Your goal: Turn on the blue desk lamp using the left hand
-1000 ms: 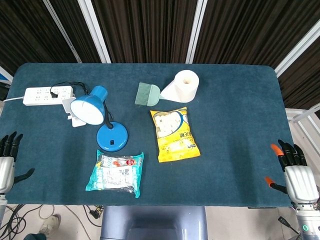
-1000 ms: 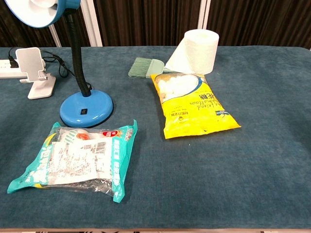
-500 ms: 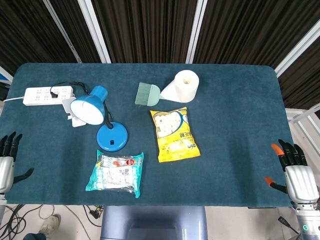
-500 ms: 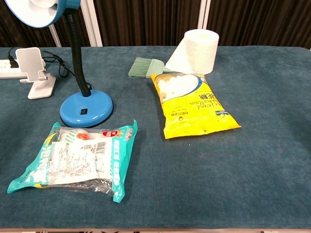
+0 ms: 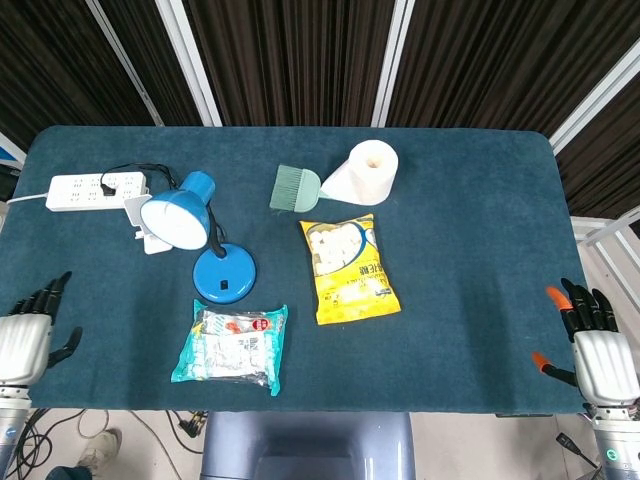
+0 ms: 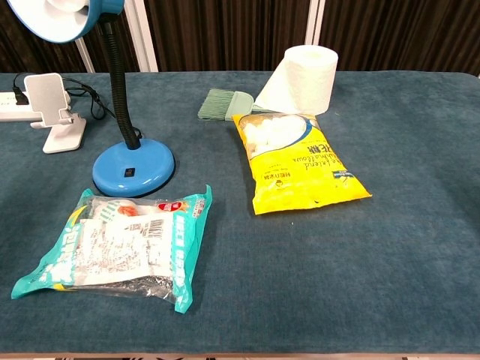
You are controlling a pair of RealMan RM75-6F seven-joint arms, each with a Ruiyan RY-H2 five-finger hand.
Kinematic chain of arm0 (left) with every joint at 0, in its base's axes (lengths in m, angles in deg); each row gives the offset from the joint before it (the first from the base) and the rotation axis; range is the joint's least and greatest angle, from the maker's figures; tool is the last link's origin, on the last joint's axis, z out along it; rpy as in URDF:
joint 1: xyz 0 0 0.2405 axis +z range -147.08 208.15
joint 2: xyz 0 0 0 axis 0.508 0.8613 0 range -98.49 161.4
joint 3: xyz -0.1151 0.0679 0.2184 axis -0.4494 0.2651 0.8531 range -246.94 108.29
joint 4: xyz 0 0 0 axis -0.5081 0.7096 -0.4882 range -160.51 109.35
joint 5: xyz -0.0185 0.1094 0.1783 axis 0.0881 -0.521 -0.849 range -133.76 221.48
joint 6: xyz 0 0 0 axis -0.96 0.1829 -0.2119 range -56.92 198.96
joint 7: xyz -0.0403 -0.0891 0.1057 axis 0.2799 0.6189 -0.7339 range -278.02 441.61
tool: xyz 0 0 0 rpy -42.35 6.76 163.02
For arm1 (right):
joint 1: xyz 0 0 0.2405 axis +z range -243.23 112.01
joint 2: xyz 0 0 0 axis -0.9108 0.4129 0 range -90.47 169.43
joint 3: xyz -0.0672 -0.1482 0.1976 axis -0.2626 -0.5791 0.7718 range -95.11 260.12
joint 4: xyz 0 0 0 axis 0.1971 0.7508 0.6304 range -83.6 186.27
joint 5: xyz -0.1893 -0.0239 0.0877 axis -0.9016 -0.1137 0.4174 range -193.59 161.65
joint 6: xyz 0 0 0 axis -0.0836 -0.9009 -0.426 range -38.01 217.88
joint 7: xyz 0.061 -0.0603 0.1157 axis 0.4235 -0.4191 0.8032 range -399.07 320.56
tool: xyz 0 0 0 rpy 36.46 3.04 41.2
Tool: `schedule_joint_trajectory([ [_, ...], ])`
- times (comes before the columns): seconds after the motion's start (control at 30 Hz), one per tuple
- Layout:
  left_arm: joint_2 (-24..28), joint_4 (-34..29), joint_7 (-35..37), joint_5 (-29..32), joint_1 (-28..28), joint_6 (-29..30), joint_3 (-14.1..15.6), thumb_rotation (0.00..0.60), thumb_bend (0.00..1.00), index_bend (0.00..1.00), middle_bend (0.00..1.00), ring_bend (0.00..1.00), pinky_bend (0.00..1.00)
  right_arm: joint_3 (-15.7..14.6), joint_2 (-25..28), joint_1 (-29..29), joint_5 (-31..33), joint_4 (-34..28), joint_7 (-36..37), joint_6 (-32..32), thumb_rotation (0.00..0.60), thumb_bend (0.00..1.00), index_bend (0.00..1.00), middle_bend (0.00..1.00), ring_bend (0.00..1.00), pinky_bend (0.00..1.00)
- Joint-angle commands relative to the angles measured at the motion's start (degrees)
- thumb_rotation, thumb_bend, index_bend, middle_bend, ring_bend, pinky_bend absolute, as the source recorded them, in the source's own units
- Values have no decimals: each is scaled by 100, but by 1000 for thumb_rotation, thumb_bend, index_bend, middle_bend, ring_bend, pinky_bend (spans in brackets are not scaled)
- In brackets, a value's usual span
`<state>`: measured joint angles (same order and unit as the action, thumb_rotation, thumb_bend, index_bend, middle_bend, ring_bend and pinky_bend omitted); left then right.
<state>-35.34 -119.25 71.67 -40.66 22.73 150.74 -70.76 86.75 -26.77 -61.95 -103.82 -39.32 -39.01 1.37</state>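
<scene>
The left hand [image 5: 25, 340] hangs off the table's [image 5: 480, 230] near-left edge, fingers apart, holding nothing; the right hand [image 5: 600, 355] likewise off the near-right corner. The blue desk lamp [image 5: 222, 272] stands well apart from both.

Even, bright overhead light fell on both views, sharp throughout. Shadows were soft. The toilet roll [image 6: 304, 79] looked slightly washed out.

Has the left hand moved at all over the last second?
Yes. In the head view the left hand has shifted rightward and slightly down, in over the table's left edge toward the blue desk lamp, which has not moved.
</scene>
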Motion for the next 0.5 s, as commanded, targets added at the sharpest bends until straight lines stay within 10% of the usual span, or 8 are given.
schedule_joint_trajectory([
  [0.03,-147,139,124,-133,-192,-195,-6,600,498,73,482,615,692,29,-24,-9,25,9,62,-31,600,225,127,55,76,0],
  [0.5,-111,-630,-168,1064,-1384,-2455,-257,600,667,117,701,801,827,87,-142,-34,111,82,-36,-79,600,224,127,55,87,0],
])
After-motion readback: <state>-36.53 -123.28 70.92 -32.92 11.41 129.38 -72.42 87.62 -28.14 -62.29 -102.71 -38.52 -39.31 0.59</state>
